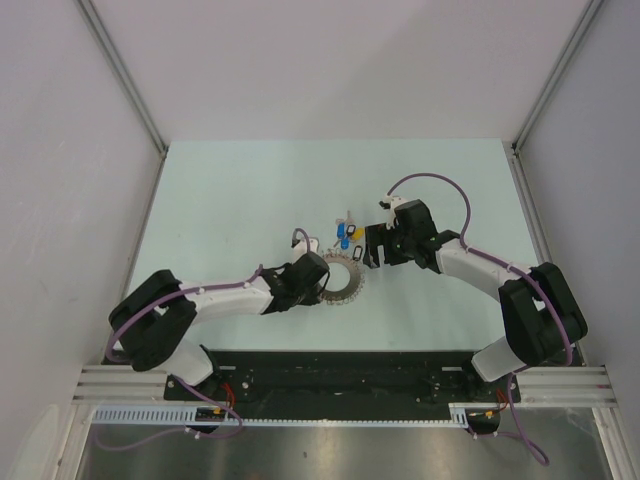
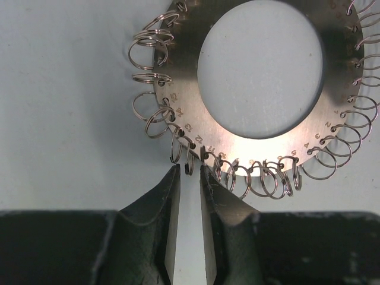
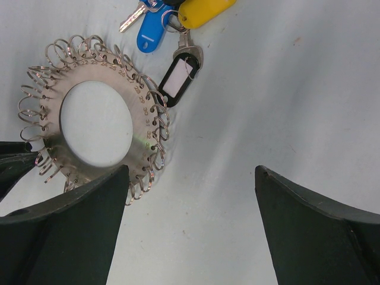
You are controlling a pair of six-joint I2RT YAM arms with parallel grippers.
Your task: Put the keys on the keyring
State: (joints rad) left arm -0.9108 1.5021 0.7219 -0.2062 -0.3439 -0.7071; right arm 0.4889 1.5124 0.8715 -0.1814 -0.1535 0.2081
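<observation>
The keyring [image 1: 343,278] is a flat silvery disc with an open centre and many small wire rings along its rim, lying on the table. In the left wrist view the keyring [image 2: 184,71] fills the top. My left gripper [image 2: 189,169] is at its near rim, jaws a narrow gap apart, with one small wire ring [image 2: 189,166] standing edge-on between the tips, not pinched. The keys [image 1: 346,236] lie just beyond the ring: blue tag [image 3: 151,32], yellow tag [image 3: 205,10], black-rimmed tag [image 3: 178,77]. My right gripper [image 3: 192,172] is wide open and empty, over bare table right of the keyring [image 3: 98,74].
The pale table [image 1: 220,200] is walled by white panels with metal posts at the back corners. The left gripper's fingertips [image 3: 12,157] show at the left edge of the right wrist view, against the ring's rim.
</observation>
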